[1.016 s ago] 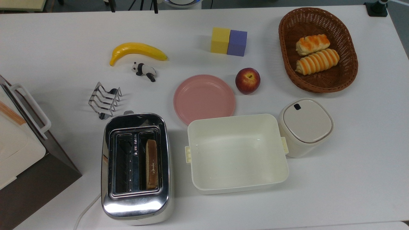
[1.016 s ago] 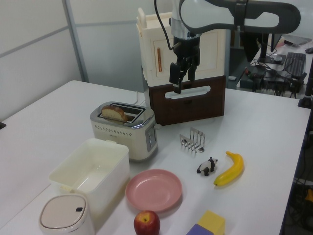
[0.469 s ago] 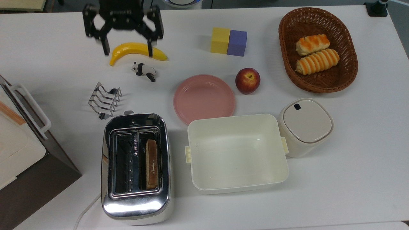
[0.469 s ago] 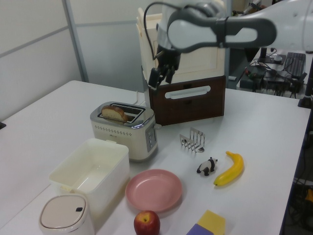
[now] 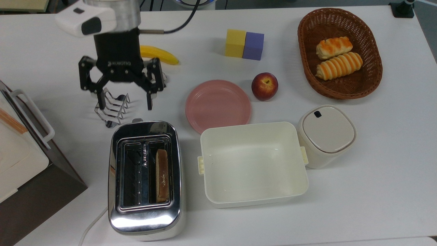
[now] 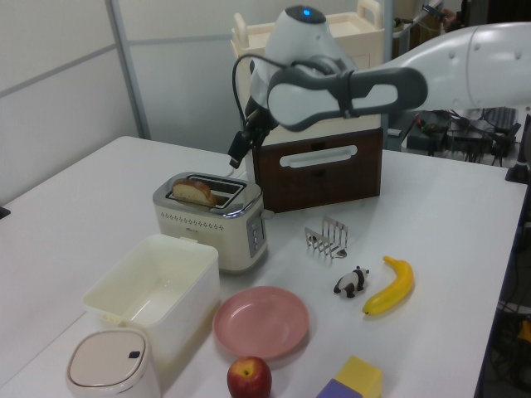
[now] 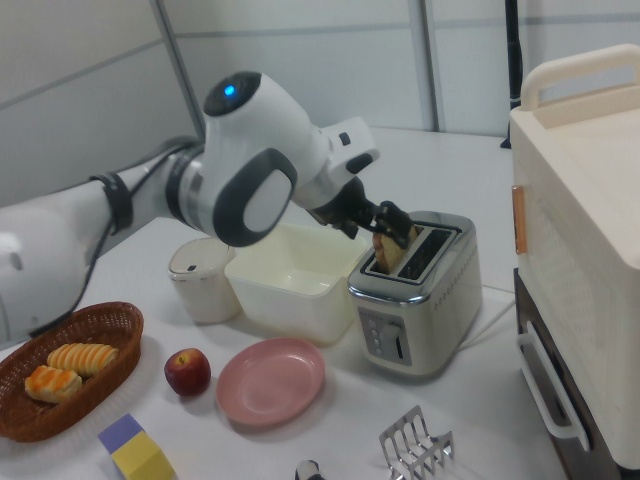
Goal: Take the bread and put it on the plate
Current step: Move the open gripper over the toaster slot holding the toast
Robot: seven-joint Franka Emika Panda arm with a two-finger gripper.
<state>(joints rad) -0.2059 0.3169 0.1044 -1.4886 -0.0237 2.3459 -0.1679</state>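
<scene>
While "ROBOTIQ" reads white on its black body, the gripper [image 5: 124, 101] hangs with fingers spread wide and empty above the toast rack [image 5: 112, 108]. The bread [image 5: 161, 175] stands in the toaster's [image 5: 145, 218] slot. The plate [image 5: 218, 105] lies bare; the wicker basket [image 5: 355, 89] holds two striped rolls [image 5: 338, 58].

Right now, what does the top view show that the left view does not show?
Top view adds: the basket with two rolls. Left view adds: the bread's broad face rising from the toaster, and the cabinet's front. Both share the toaster, the plate, the tub and the banana.
</scene>
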